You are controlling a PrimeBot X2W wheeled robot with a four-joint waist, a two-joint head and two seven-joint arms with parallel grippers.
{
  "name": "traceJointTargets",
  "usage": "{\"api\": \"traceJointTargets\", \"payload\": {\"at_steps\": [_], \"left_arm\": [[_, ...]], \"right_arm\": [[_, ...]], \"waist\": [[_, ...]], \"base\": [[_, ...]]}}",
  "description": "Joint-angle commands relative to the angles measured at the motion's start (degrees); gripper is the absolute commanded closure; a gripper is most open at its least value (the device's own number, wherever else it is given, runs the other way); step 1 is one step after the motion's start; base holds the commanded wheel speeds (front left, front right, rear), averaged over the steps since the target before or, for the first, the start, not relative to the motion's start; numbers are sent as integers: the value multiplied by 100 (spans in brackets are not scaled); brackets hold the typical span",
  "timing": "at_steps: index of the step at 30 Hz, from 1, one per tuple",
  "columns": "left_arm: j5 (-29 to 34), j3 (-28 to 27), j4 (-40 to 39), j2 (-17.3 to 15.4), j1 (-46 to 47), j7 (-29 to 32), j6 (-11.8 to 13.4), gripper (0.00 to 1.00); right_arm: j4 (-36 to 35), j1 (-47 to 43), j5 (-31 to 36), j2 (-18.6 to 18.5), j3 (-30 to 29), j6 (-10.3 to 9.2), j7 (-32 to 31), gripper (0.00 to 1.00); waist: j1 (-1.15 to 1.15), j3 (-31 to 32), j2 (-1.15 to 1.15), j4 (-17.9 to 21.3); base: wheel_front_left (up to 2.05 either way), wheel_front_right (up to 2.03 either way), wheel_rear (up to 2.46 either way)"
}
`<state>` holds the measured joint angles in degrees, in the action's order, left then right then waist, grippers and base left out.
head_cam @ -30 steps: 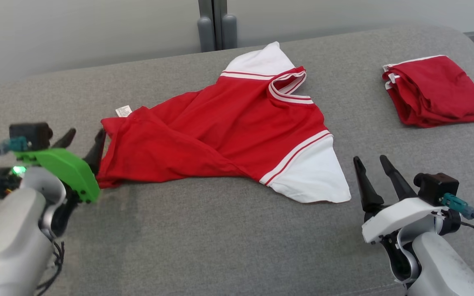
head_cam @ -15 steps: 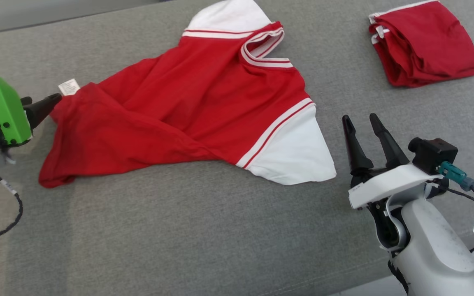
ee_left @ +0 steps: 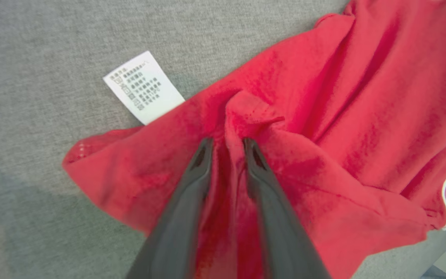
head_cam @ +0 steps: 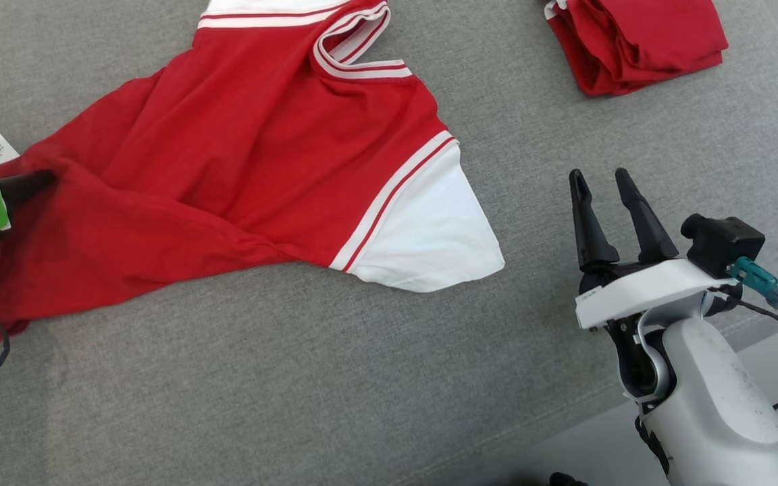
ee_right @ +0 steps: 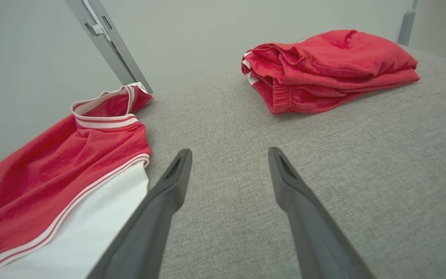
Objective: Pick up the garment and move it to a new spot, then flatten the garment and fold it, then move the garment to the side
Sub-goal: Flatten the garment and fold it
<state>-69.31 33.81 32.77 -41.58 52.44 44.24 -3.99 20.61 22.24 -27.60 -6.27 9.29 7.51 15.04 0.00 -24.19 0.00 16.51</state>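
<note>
The garment [head_cam: 261, 148] is a red shirt with white sleeves and a striped collar, lying rumpled across the grey cushion [head_cam: 294, 378]. My left gripper [head_cam: 41, 181], under its green cover, is at the shirt's left hem. In the left wrist view its fingers have drawn in on a raised ridge of red cloth [ee_left: 246, 112], with the gripper [ee_left: 227, 142] pinching the garment [ee_left: 343, 116] beside the white care label [ee_left: 143, 87]. My right gripper [head_cam: 602, 177] stands open over bare cushion, right of the white sleeve [head_cam: 429, 243], holding nothing [ee_right: 229, 153].
A second red garment [head_cam: 639, 40], folded, lies at the far right of the cushion and appears ahead of the right gripper [ee_right: 331, 66]. The cushion's front edge runs past the right arm at lower right. A pale wall stands behind.
The head camera has tilted down, shifting the whole picture. My left gripper's fingers have narrowed from wide open onto a fold at the hem. The right gripper stays open.
</note>
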Motion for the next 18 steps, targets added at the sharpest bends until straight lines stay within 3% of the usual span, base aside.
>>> {"api": "traceJointTargets", "payload": {"at_steps": [1, 12, 18], "left_arm": [[-69, -9, -31, -35, -7, 24, -5, 100], [-293, 38, -723, 125, -374, -257, -304, 100], [-621, 155, -1689, -153, -951, -3, -348, 100]], "right_arm": [[-1, -41, 40, -4, -25, -5, 18, 0], [205, -406, 100, -197, -138, -5, 17, 0], [359, -625, 111, -422, -165, -5, 17, 0]], "waist": [[0, 45, 0, -39], [0, 1051, 0, -732], [0, 1483, 0, -1381]], "base": [[0, 0, 0], [0, 0, 0], [0, 0, 0]]}}
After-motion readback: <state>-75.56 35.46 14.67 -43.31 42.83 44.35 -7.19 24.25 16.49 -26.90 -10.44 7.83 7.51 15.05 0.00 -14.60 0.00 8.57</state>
